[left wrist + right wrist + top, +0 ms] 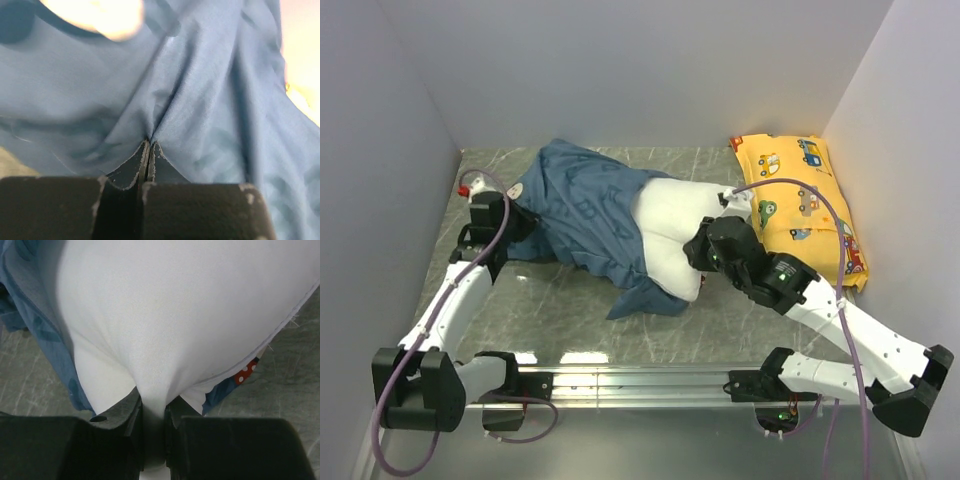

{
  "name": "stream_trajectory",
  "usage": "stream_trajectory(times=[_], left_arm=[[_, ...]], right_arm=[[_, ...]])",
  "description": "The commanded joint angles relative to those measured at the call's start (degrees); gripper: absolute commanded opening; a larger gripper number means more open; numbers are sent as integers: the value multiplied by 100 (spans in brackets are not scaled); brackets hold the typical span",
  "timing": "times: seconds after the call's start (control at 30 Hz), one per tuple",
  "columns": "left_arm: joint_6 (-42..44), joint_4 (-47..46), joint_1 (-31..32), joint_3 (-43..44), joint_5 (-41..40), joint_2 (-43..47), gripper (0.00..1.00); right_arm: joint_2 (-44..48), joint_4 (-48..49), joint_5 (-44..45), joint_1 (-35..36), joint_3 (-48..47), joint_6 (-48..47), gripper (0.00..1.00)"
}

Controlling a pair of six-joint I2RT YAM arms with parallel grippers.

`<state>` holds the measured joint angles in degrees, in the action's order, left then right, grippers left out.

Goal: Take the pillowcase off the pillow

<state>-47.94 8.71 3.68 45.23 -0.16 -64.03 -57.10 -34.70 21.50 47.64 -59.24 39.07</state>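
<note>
1. The left gripper (pixel 150 146) is closed tight on a fold of the pillowcase (pixel 582 212), at the case's end farthest from the yellow pillow (pixel 792 185).
2. The right gripper (pixel 152 407) is clamped on a thin tuck of the pillow (pixel 670 222), at the white end nearest the yellow pillow. Roughly half the pillow is bare; the rest sits inside the case, on the table (pixel 570 320) beside the yellow pillow.
3. The left pinch could slip, since it holds only a narrow pleat of smooth cloth.
4. I cannot tell whether that pinch also traps the pillow corner inside. If it does, both arms pull on the pillow and the case stays put.
5. The right tuck is small; under load it may slide out, and the pillow would then drag away from the yellow pillow with the case.
6. The case's hem is bunched at the pillow's plump middle and may snag there.
</note>
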Motion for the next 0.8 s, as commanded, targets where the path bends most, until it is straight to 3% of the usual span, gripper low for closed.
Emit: stream_trajectory(times=[0.0,0.27,0.4,0.53,0.63,0.77], left_arm=[[22,192,-719,609,-950,-267,1],[-31,333,-1983,1286,-880,-988,0],[-31,359,-2328,1505,-1143,-1356,0],[39,430,-2390,1524,-829,-1691,0],[-13,105,-2346,1190,-460,-1429,1],[127,403,-1986,1190,-379,-1007,1]], right_arm=[[550,-353,681,-158,-640,-312,0],[964,-862,426,-799,-1071,-549,0],[1192,-1100,469,-862,-1282,-602,0],[1377,-1083,357,-879,-1160,-603,0],[1281,-838,5,-870,-669,-506,0],[1184,-363,-198,-870,332,-409,0]])
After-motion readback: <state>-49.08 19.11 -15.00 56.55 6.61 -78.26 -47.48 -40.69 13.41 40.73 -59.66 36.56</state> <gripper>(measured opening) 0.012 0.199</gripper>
